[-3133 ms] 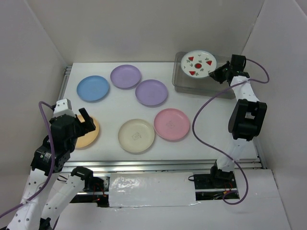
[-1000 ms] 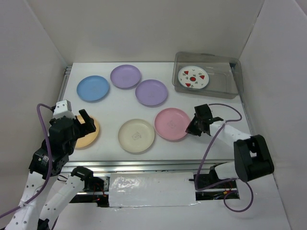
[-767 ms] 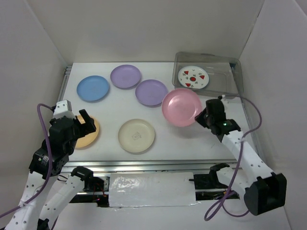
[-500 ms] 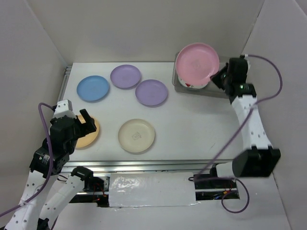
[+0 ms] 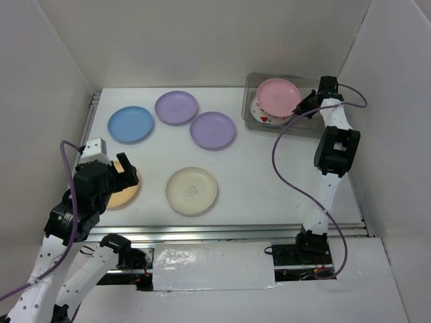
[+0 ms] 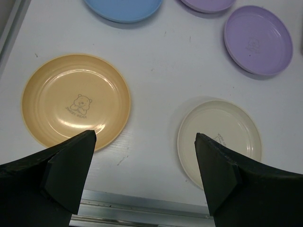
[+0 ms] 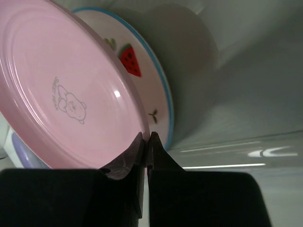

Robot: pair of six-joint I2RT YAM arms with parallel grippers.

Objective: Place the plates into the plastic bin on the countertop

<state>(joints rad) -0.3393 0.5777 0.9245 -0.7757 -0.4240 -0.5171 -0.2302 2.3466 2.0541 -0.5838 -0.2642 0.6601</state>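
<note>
From above, the right tool (image 5: 304, 108) is gripping the pink plate (image 5: 279, 94) by its rim, tilted over the watermelon plate (image 5: 261, 116) inside the plastic bin (image 5: 316, 126).

Left wrist: the left tool (image 6: 144, 137) is hanging wide above the worktop (image 6: 156, 71), between the orange-tan plate (image 6: 75, 106) and the cream plate (image 6: 220, 142).

Right wrist: the jaws are pinching the pink rim.

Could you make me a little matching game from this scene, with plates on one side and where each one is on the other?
1. pink plate
2. watermelon plate
3. orange plate
4. cream plate

A. lying in the plastic bin
B. countertop, near-left corner
C. countertop, near middle
D. pinched by the right gripper

Pairs: 1-D, 2-A, 3-B, 4-C
</note>
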